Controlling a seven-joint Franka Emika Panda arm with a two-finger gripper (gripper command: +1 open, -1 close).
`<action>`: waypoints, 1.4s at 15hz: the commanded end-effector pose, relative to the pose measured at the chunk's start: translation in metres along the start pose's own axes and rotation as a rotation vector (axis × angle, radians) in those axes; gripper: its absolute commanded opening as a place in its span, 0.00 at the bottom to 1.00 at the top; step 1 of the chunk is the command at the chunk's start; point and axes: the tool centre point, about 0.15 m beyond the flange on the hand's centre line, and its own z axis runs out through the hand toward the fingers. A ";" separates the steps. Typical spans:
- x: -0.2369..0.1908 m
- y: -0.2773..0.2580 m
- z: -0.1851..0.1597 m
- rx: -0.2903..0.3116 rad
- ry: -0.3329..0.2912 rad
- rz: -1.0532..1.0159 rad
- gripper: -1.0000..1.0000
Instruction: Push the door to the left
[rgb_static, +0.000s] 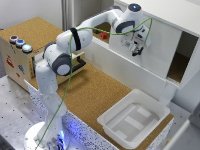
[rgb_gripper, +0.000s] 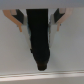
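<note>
Door: you have the plain white panel (rgb_static: 135, 45) standing upright in the front of the white cabinet (rgb_static: 165, 15), filling the middle of its opening. It is flat, roughly square and has a dark handle.
Openings: a dark gap shows on the exterior view's right of the door, and another behind the arm on the exterior view's left, where a small red object (rgb_static: 103, 35) sits inside.
Pincer: your pincer (rgb_static: 136, 49) hangs right at the door's face, towards the panel's right half in the exterior view. Whether it touches the panel you cannot tell.
Pincer state: in the wrist view a dark shape shows against a pale blurred surface. You cannot tell how far the fingers stand apart; the door's dark handle appears to be held.
Key relation: the door lies directly ahead of the pincer, and the travel you want runs sideways along the cabinet front, towards the exterior view's left. By my judgement, you need firm contact on the handle before pushing.
Risk: the handle gives purchase, but the fingers may slide.
Surroundings: the white plastic tray (rgb_static: 132, 120) and the wooden drawer (rgb_static: 75, 62) rest on the cork worktop (rgb_static: 90, 90), well apart from the door.
</note>
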 end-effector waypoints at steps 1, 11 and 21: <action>-0.001 -0.069 0.003 -0.128 -0.010 0.015 0.00; -0.007 -0.145 0.006 -0.145 -0.006 0.045 0.00; 0.003 -0.249 0.008 -0.126 0.007 -0.070 0.00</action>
